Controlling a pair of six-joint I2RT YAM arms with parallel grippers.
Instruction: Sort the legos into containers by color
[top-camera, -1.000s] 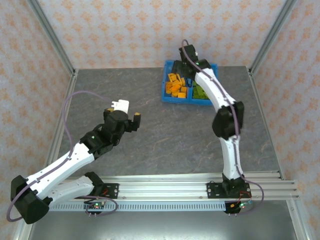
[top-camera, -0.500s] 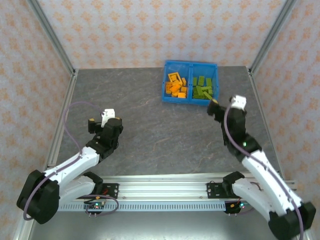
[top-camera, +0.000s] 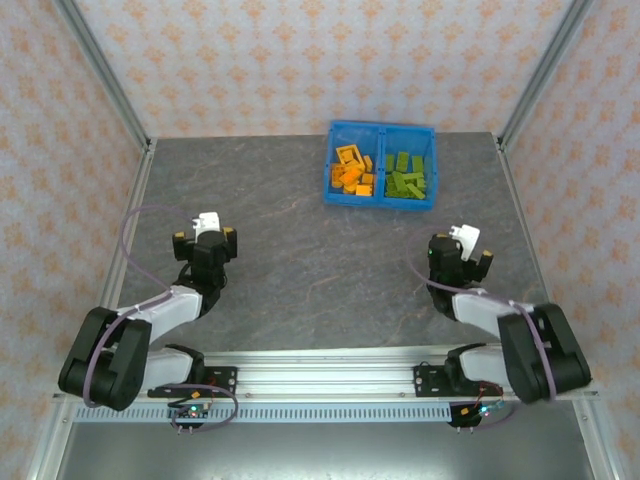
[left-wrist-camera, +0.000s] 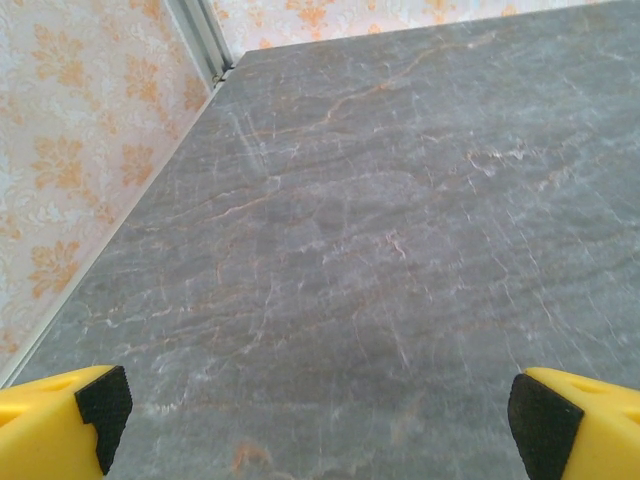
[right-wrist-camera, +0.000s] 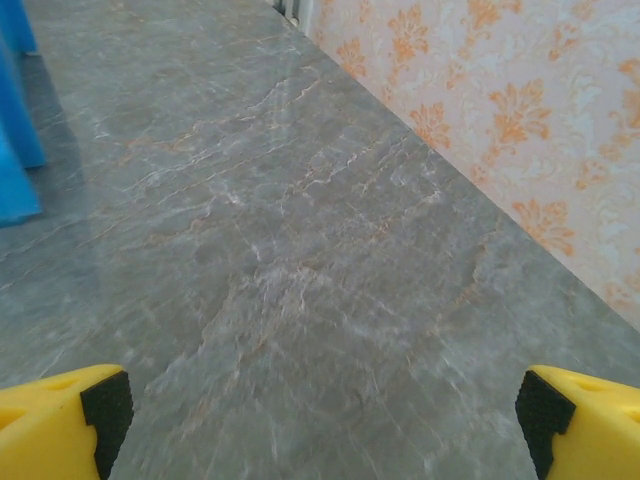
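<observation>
Big picture first: the grey stone table (top-camera: 300, 290) is wide open through the middle, and every brick I can find lies inside the blue bin (top-camera: 376, 204), parked up at one o'clock from the table's centre, close to the back wall.

Now the arms, both folded low by their bases. The left gripper (top-camera: 205, 239) sits out at nine o'clock with its jaws spread wide and nothing between them. On its wrist camera the two yellow fingers with their black pads (left-wrist-camera: 102, 404) stand at opposite corners over bare stone. The right gripper (top-camera: 460, 252) mirrors it at three o'clock, jaws just as far apart and just as empty. Both are well apart from the bin.

Into the bin itself. The left compartment (top-camera: 329, 172) holds the orange legos (top-camera: 354, 178) in a loose heap. The right compartment (top-camera: 431, 175), across the central wall (top-camera: 381, 150), holds the green legos (top-camera: 406, 180). I can't spot a stray colour on either side, though the pieces are small from up here. The orange-yellow frame piece (top-camera: 347, 154) lies at the twelve o'clock end of the orange pile.

My call: the sorting looks finished, with nothing left to carry
</observation>
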